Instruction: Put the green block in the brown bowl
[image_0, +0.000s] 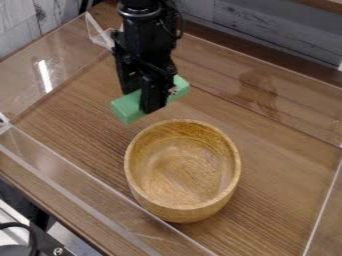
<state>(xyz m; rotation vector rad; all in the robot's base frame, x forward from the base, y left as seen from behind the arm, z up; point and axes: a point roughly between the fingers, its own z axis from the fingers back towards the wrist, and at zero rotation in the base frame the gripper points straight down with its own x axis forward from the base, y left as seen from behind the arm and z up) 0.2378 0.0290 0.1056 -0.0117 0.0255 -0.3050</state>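
The green block (130, 108) hangs in the air, gripped across its middle by my black gripper (152, 98), which points straight down. It is off the table, just past the far-left rim of the brown bowl (183, 168). The wooden bowl stands upright on the table in the lower middle of the view, and its inside holds nothing. My fingers (154, 92) cover the block's centre, so only its two ends show.
A wooden tabletop (267, 100) is ringed by low clear plastic walls (40, 70). A grey plank wall runs along the back. Black cables show at the bottom left corner.
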